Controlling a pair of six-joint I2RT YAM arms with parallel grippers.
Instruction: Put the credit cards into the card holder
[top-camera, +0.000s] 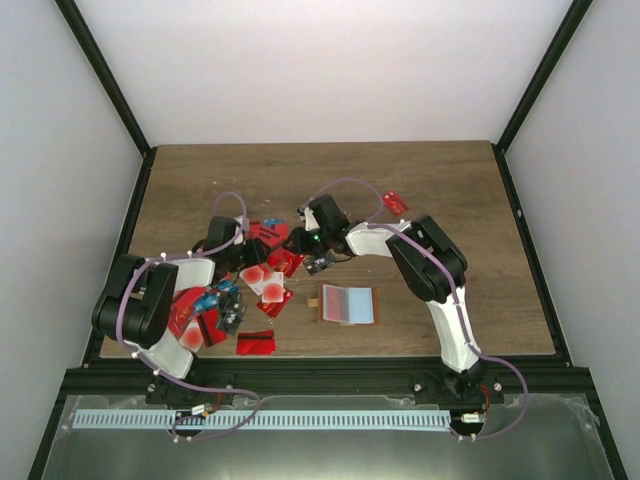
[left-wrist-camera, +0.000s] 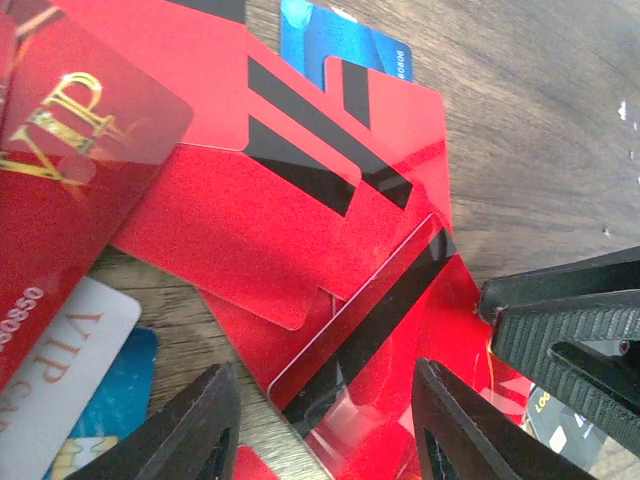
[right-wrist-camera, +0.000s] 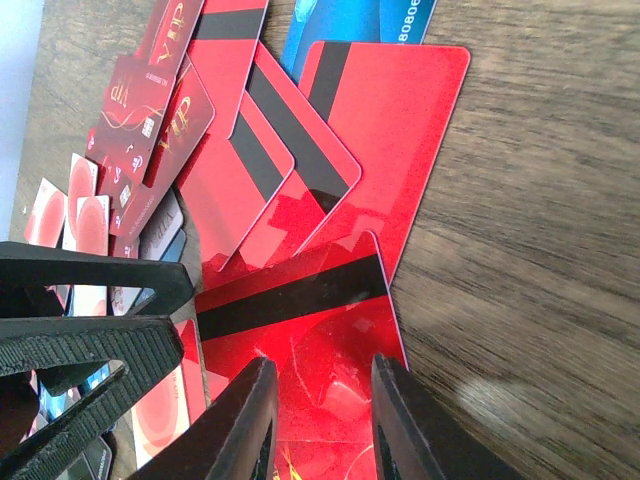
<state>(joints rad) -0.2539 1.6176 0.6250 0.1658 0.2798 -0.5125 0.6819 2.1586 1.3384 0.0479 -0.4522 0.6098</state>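
One red credit card (right-wrist-camera: 300, 320) with a black stripe lies right between the right gripper (right-wrist-camera: 322, 375) fingers, which are only slightly parted. Left gripper (left-wrist-camera: 322, 378) is partly open over the same pile. Card holder (top-camera: 347, 304) lies open, apart from both, nearer the bases.

A robotics lab cell: white panels (top-camera: 330, 60) in a black metal frame (top-camera: 104, 75) enclose a wooden surface (top-camera: 460, 200) with two robot arms (top-camera: 440, 275) bolted at its edge.

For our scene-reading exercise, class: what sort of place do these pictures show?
Probably a robot test cell: plain white walls in a black metal frame enclose a brown wooden table, with a black-and-white left robot arm and right robot arm bolted at its near edge.
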